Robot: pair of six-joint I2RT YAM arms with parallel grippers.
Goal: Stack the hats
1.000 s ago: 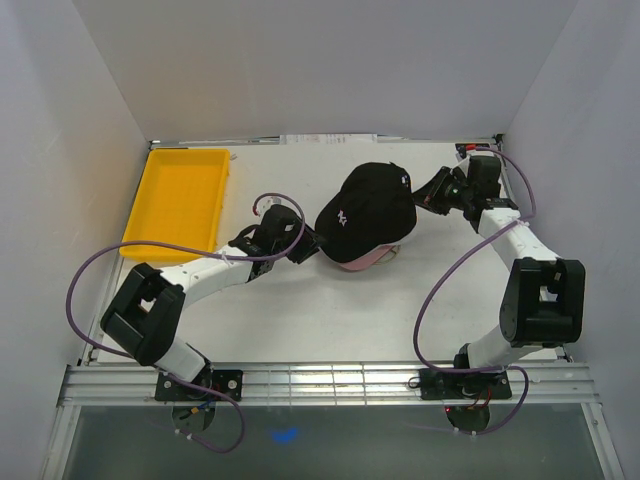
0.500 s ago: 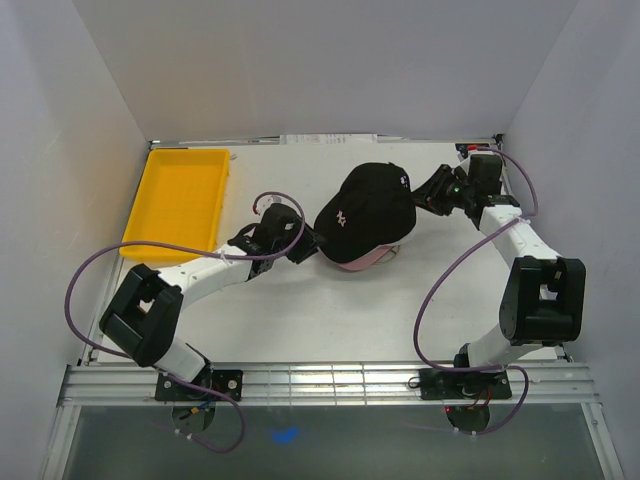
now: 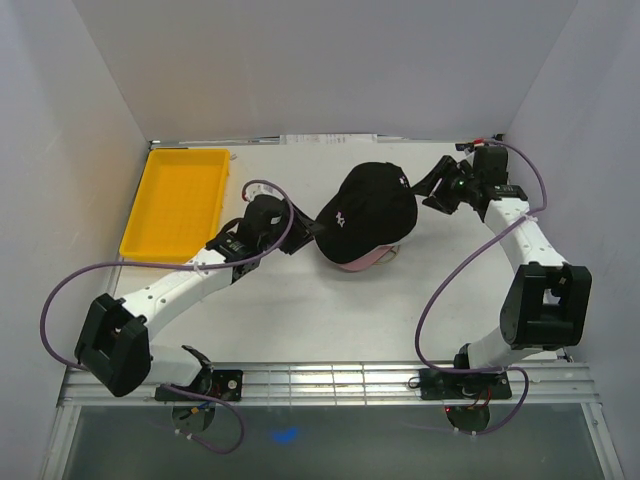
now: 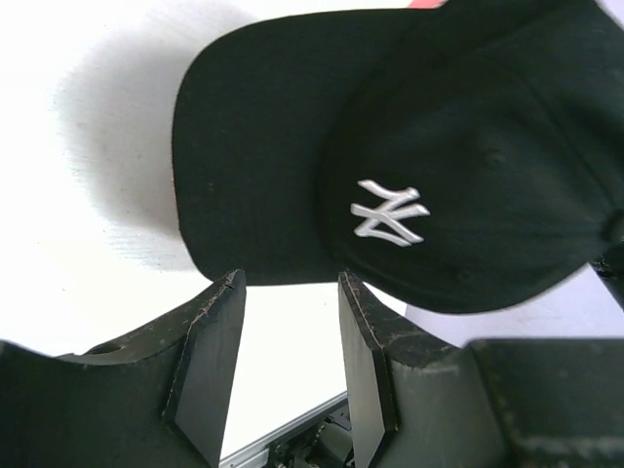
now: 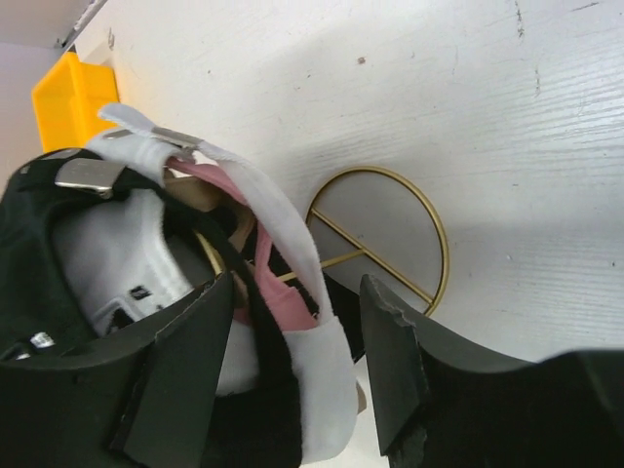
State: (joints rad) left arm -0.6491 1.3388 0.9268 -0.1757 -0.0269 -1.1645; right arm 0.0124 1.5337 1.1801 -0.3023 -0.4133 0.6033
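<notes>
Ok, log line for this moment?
stack top: black cap | left gripper: open, at brim | right gripper: open, around back straps

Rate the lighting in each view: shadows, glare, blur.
Top external: even, soft light, sharp, only a faint shadow under the black cap. Left wrist: the table is blown out white, with a soft shadow left of the brim. Right wrist: sharp; grey shadow inside the gold ring.

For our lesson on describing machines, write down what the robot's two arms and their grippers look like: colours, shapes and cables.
The left arm and right arm both have white tubular links joined by blocky black joint housings. A purple cable loops loosely alongside each. The left gripper and right gripper each carry two flat black fingers with scuffed, chipped edges.
</notes>
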